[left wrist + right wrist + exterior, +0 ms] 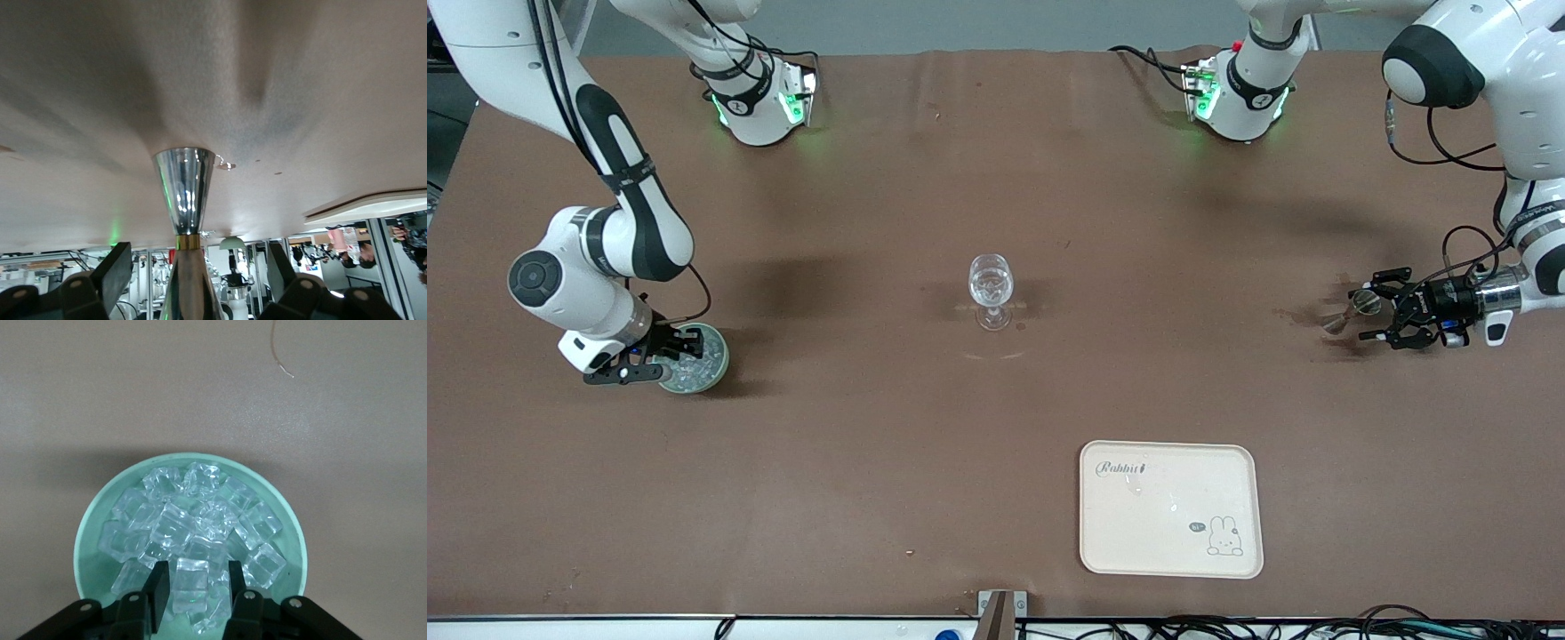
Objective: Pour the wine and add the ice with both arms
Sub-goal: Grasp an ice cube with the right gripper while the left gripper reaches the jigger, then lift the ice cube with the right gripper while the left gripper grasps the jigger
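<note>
A pale green bowl (pixel 721 354) heaped with clear ice (pixel 695 363) stands toward the right arm's end of the table. My right gripper (pixel 663 356) is low over the bowl. In the right wrist view (pixel 196 587) it is closing, its fingers on either side of one ice cube (pixel 191 583) in the bowl (pixel 89 523). A clear stemmed glass (pixel 991 289) stands mid-table. My left gripper (pixel 1368 308) is low at the left arm's end, open around a silver hourglass-shaped jigger (pixel 1343 316). The left wrist view shows the jigger (pixel 183 183) between the spread fingers (pixel 115 272).
A cream tray (pixel 1112 524) with a rabbit drawing lies nearer the front camera than the glass, toward the left arm's end. Dark wet-looking marks (pixel 1303 316) spot the brown table cover beside the jigger. The two arm bases stand along the top edge.
</note>
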